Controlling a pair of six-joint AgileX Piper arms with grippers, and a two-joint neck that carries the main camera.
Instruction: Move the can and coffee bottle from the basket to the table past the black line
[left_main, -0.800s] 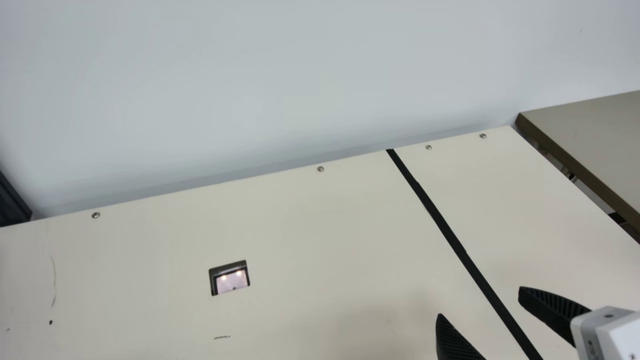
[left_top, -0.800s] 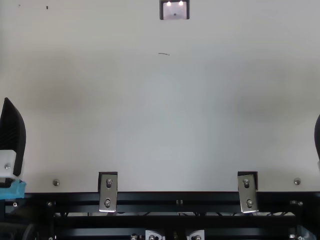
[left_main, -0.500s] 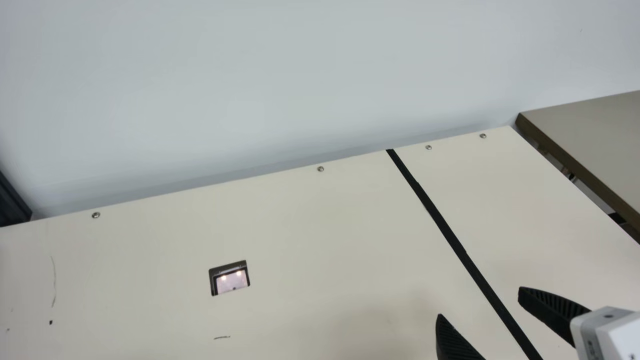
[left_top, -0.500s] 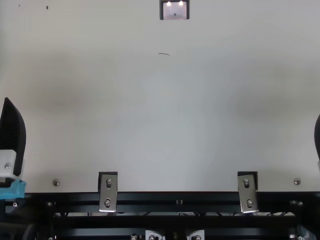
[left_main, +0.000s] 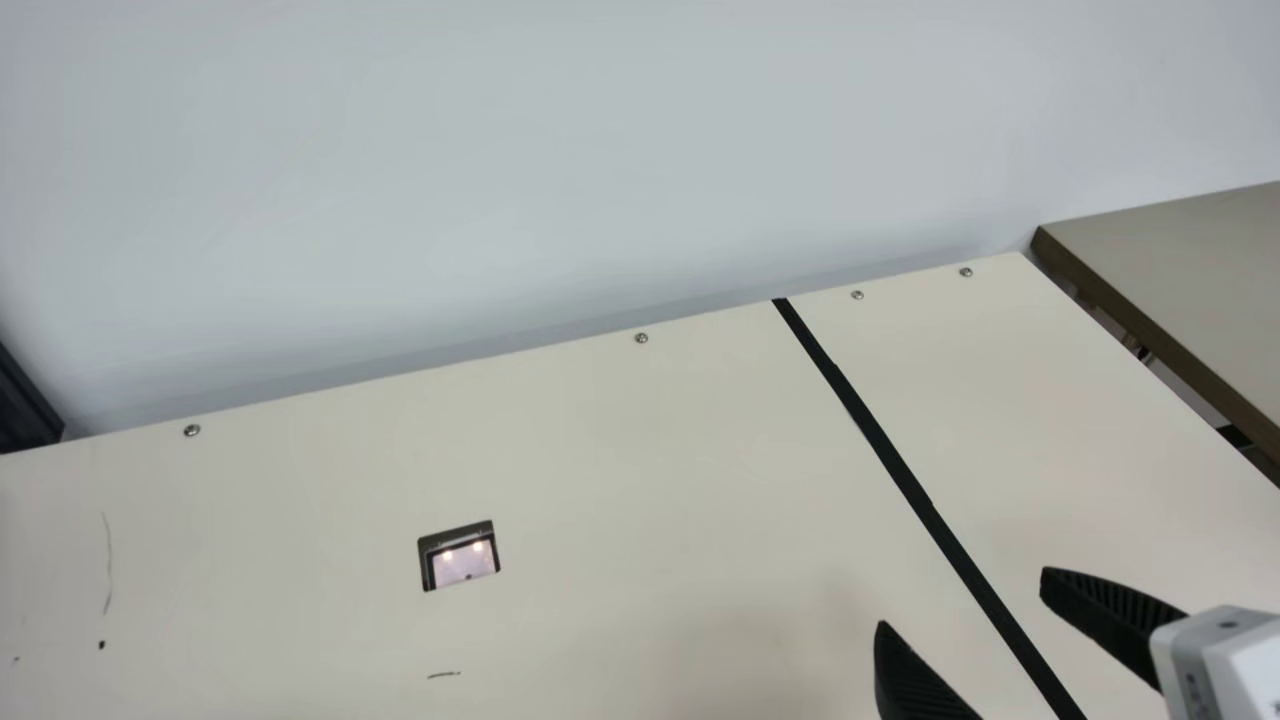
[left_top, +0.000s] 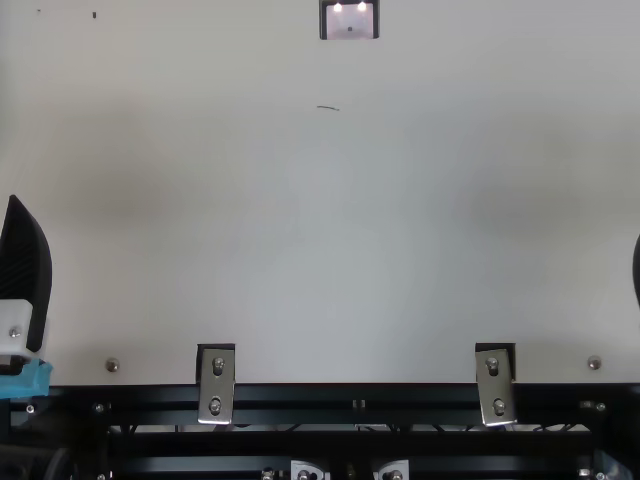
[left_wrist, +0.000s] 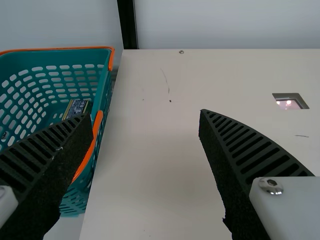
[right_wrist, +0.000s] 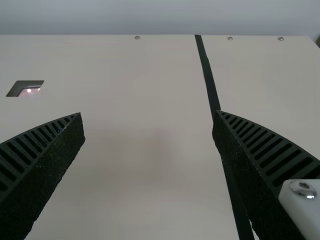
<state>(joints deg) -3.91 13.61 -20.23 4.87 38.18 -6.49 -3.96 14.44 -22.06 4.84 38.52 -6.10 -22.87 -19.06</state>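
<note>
Items inside basket (left_wrist: 60, 49), near wide-open left end effector (left_top: 26, 275); right end effector (left_main: 962, 600) wide.

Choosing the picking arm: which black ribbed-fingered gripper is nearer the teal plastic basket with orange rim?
The left gripper: its wrist view shows the basket close by, whereas the right gripper is by the black line.

Left gripper (left_top: 27, 260) — black ribbed fingers (left_wrist: 245, 145); white mount (left_wrist: 280, 212) bearing silver screw (left_wrist: 271, 185); light-blue part (left_top: 28, 380) beside mount. Right gripper (left_main: 961, 595) — black ribbed fingers (right_wrist: 267, 147), white mount (left_main: 1215, 655).
</note>
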